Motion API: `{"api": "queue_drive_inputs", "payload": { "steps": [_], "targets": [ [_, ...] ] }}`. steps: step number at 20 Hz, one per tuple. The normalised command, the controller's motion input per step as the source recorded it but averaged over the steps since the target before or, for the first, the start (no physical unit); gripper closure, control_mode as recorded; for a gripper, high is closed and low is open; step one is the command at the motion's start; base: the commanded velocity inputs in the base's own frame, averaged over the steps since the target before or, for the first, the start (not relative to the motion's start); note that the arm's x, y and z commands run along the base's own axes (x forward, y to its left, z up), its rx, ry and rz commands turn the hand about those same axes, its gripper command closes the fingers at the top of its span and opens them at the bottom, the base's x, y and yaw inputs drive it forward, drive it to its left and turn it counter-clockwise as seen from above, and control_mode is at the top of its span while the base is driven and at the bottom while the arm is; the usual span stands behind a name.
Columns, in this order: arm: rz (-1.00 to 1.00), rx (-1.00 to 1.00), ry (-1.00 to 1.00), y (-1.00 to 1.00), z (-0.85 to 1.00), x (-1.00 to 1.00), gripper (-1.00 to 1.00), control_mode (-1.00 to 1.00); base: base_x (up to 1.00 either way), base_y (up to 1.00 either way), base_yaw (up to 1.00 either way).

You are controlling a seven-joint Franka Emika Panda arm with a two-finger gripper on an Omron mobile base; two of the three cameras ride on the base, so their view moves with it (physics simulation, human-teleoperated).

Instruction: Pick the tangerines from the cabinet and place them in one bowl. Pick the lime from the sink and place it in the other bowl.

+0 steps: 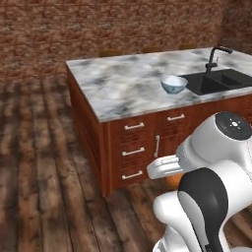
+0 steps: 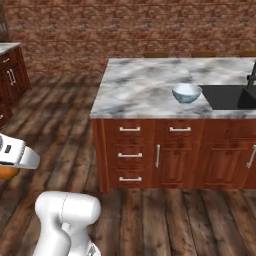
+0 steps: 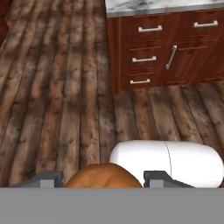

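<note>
Orange tangerine (image 3: 104, 176), pale blue-white bowl (image 1: 173, 84), black sink (image 1: 216, 81), grey-veined white marble counter (image 1: 123, 83), reddish-brown drawers (image 2: 130, 152)

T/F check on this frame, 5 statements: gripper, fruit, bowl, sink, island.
1. The gripper is shut on a tangerine. True: the orange fruit sits between the two finger tips in the hand view.
2. The pale blue-white bowl stands on the marble island counter, beside the sink. True.
3. The pale bowl already holds a tangerine. False: it looks empty in both base views.
4. The faucet is shiny chrome. False: it is black.
5. The island front has drawers with metal handles. True.
</note>
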Motion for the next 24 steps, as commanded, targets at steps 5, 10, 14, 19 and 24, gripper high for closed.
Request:
{"api": "queue_drive_inputs", "payload": {
  "steps": [5,10,14,19,24],
  "targets": [
    [0.00,0.00,0.00,0.00,0.00,0.00,1.00,1.00,0.00,0.00,-0.18],
    [0.00,0.00,0.00,0.00,0.00,0.00,1.00,1.00,0.15,0.00,0.06],
    [0.00,0.00,0.00,0.00,0.00,0.00,1.00,1.00,0.28,0.02,0.12],
    [0.00,0.00,0.00,0.00,0.00,0.00,1.00,1.00,0.32,0.00,0.09],
    [0.00,0.00,0.00,0.00,0.00,0.00,1.00,1.00,0.58,0.00,0.03]
  ]
}}
